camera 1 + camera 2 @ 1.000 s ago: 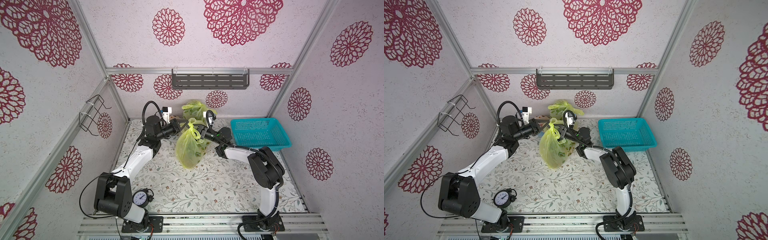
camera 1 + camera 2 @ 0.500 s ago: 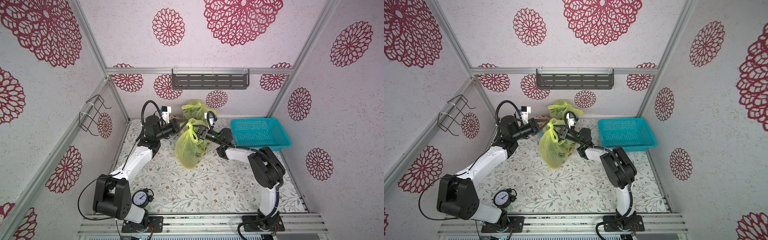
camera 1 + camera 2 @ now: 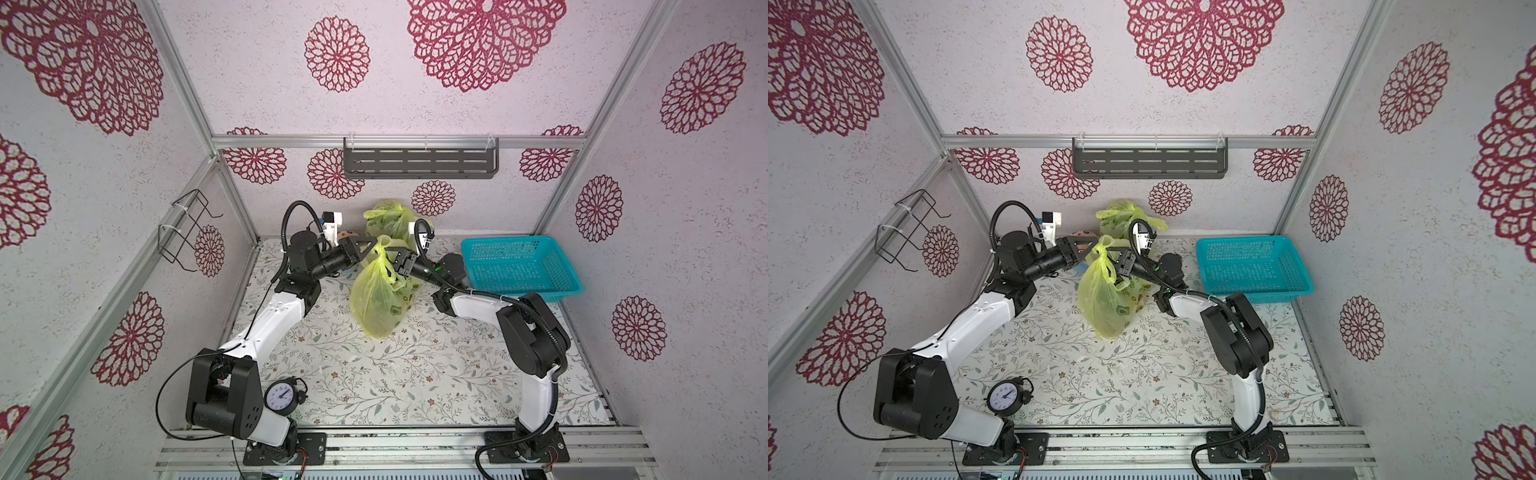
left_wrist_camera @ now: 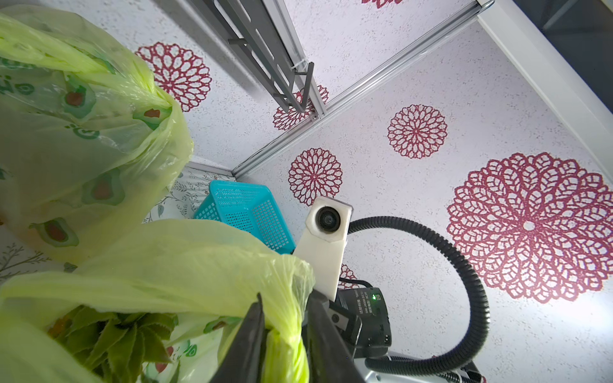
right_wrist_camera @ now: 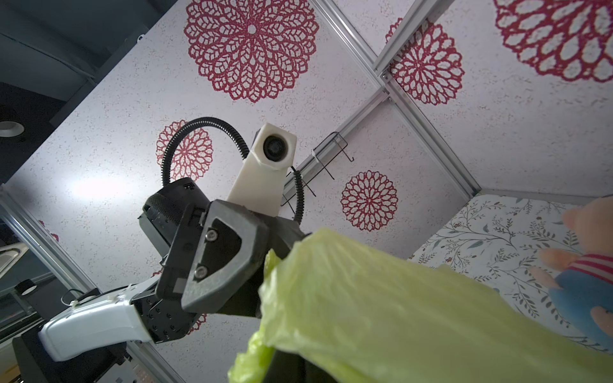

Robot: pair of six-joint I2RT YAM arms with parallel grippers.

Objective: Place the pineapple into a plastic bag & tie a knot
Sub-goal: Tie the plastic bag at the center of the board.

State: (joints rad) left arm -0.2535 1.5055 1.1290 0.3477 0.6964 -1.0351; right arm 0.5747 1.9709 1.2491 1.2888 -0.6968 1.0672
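Left gripper closes at the neck of the plastic bag

Its jaws are still slightly wider apart than a second ago. In the left wrist view a twisted fold of yellow plastic fills the gap between the two dark fingers. Whether they bite on it, I cannot tell. Right gripper is pressed together, pinching the bag's neck from the opposite side. The bag hangs upright between the two. Whether its bottom rests on the table or hangs just above it, I cannot tell. Pineapple is inside the bag, and its green crown leaves show at the mouth.

Edges, room. Open floor lies toward the front, between the two arm bases. Clock stands front left, just beside the left arm's base. Teal basket sits back right, near the right wall and close to the right forearm. Second yellow bag, bunched at the top, sits against the back wall just behind both grippers. Stuffed toy lies on the table at the back, near the left gripper. It is tight at the back and free toward the front.

Surface, room. The tabletop is a pale leaf-and-flower print. The walls are white with red rosettes, on metal frame posts. Grey slotted shelf hangs on the back wall, and a wire rack on the left wall.

Differences. The bag, both arms, clock and basket sit about where they were. Only the left jaws differ noticeably.
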